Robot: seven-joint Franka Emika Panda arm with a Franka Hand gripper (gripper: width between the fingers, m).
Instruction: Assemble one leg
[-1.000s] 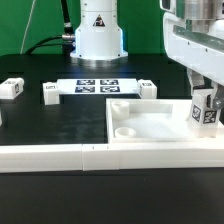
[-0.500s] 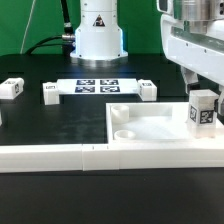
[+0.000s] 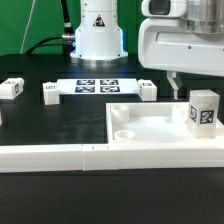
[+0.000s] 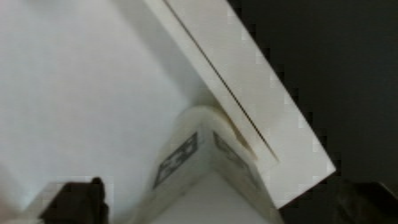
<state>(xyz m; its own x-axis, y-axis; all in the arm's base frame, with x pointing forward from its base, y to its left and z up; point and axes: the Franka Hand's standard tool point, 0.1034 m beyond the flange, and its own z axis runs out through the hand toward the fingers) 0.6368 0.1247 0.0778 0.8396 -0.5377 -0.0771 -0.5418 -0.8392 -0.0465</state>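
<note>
Pincer (image 3: 176, 88): opened to let go of the leg and turned in place compared with a second ago; fingers apart, holding nothing; one fingertip (image 3: 173, 89) hangs above the tray's far rim.
Leg (image 3: 204, 110): released, standing upright by itself at the near corner of the tray on the exterior view's right, tag facing the camera; in the wrist view seen from above (image 4: 210, 150), tucked against the tray wall.
Meaning for the task: likely seated over a corner hole, though the joint itself is hidden; probably still to be turned or pressed home.
Tray (image 3: 150, 150): large white square piece, round hole visible at the near corner on the exterior view's left.
Spare legs: one (image 3: 11, 88) at the far left of the exterior view, one (image 3: 48, 92) beside the marker board, one (image 3: 148, 89) just past the board's other end, all well apart from the tray.
Marker board (image 3: 97, 87): flat on the desk (image 3: 60, 120), behind the tray.
White rail (image 3: 50, 155): along the front edge, touching the tray.
In the way: nothing between pincer and leg; tray wall close beside the leg leaves little room for a finger on that side.
</note>
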